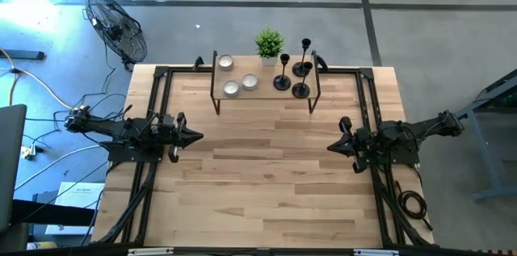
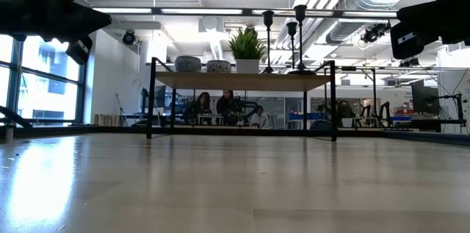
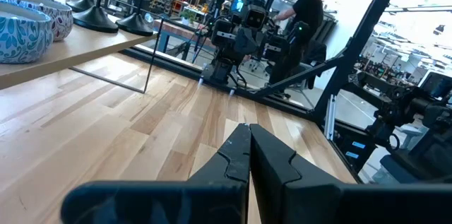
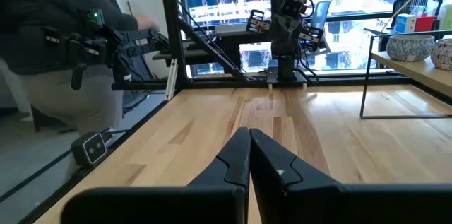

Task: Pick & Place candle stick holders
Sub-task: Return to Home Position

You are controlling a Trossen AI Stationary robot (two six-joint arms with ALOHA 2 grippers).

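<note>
Three black candle stick holders (image 1: 282, 74) (image 1: 304, 58) (image 1: 300, 84) stand upright on their round bases on the right half of a small raised wooden shelf (image 1: 275, 94) at the table's far edge. In the low view they rise above the shelf top (image 2: 292, 42). My left gripper (image 1: 198, 136) (image 3: 248, 128) hovers shut over the table's left side, pointing level toward the right. My right gripper (image 1: 329, 148) (image 4: 248, 132) hovers shut over the right side, pointing left. Both are well short of the shelf and nothing is between their fingers.
On the shelf's left half sit a green potted plant (image 1: 269, 44) and three white tealights in patterned bowls (image 1: 225, 62) (image 1: 250, 81) (image 1: 231, 88). Bare wooden table (image 1: 266, 175) lies between the arms. A fan (image 1: 117, 26) stands off the far left corner. People (image 3: 304, 12) (image 4: 56, 54) stand beyond the table's sides.
</note>
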